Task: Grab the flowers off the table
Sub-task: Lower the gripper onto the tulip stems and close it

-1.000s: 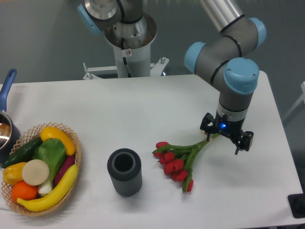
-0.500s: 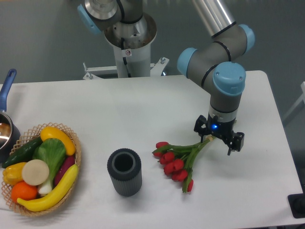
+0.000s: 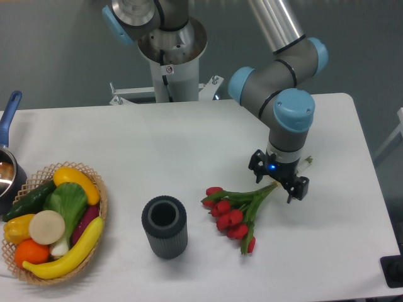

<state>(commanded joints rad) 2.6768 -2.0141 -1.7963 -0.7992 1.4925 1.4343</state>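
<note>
The flowers, a small bunch of red tulips with green stems, lie flat on the white table, buds to the lower left and stems running up to the right. My gripper hangs straight down over the stem end, open, with a finger on each side of the stems. The stem tips are partly hidden behind the gripper body. I cannot tell whether the fingers touch the table.
A dark ribbed cylindrical vase stands upright left of the flowers. A wicker basket of fruit and vegetables sits at the left front. A pot with a blue handle is at the left edge. The arm's base stands behind the table.
My gripper has moved left along the stems, from past their end to directly over them. The flowers have not moved.
</note>
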